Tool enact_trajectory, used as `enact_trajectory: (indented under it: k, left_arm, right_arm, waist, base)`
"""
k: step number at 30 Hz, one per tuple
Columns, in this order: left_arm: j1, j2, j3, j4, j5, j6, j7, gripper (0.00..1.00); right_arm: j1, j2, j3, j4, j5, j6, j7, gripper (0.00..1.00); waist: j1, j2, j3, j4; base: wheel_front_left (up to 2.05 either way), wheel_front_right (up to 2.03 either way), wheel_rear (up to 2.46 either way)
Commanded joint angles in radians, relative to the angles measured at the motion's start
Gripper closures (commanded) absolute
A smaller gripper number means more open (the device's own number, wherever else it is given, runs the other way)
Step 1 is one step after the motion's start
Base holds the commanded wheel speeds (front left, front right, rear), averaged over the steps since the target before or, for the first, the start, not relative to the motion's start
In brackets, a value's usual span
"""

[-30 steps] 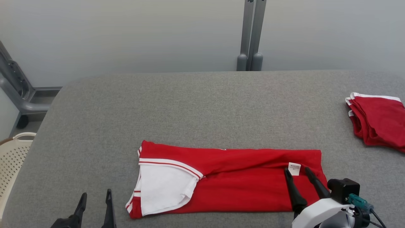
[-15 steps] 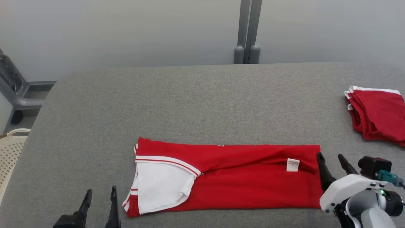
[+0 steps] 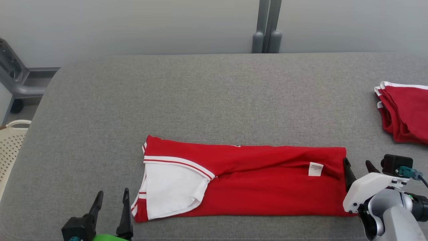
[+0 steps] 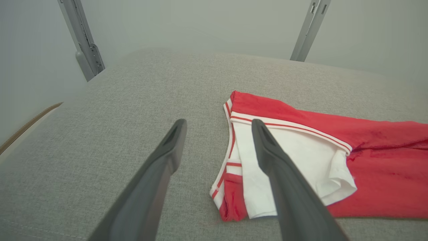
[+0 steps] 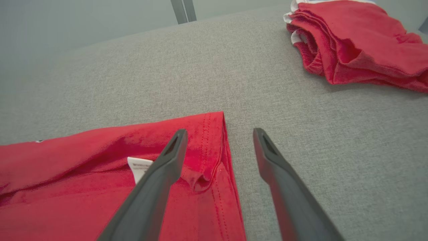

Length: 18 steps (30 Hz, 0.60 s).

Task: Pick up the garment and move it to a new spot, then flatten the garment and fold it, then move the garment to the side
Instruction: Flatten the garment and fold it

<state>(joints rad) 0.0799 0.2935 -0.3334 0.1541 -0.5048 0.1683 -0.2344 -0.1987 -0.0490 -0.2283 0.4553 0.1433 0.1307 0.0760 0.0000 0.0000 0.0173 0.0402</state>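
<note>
The right gripper [image 3: 356, 164] is released and grasps nothing, its two long, tapering matte-dark fingers [image 5: 157, 187] spread wide; in the right wrist view one finger crosses the stitched hem at the garment's [image 3: 254, 187] right end and the other lies over bare table [image 3: 200, 100], though whether either touches cannot be told; the left gripper [image 3: 113, 197] is likewise spread and empty, just beside the garment's left end above the cloth surface; the garment lies at the near middle of the table, folded into a long flat band of soft red knit with a shallow crease along its length; a white sleeve [image 3: 170, 190] edged with red and white ribbed stripes lies folded over its left end, and a small white label [image 3: 315, 169] sits near its right end; the table top is coarse grey woven fabric with rounded corners; a stack of folded red garments [image 3: 406, 113] with white trim rests at its far right edge, well apart; a cream perforated basket [image 3: 11, 147] stands off the left side.
</note>
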Motion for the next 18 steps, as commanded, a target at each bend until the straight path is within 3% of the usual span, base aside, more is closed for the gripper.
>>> enact_trajectory:
  k: [1, 18]
  left_arm:
    - [-0.021, -0.001, -0.001, 0.000, 0.005, -0.005, -0.002, 0.00]
    - [-0.069, -0.011, -0.015, 0.067, -0.006, -0.042, -0.015, 0.00]
  right_arm:
    - [-0.019, -0.003, -0.006, 0.026, -0.020, 0.000, -0.009, 0.00]
    - [-0.076, -0.003, -0.031, 0.245, -0.102, 0.000, -0.056, 0.00]
  waist:
    - [0.0000, 0.0000, 0.018, 0.008]
    - [0.0000, 0.0000, 0.045, 0.027]
  base:
    - [0.00, 0.00, 0.00]
    - [0.00, 0.00, 0.00]
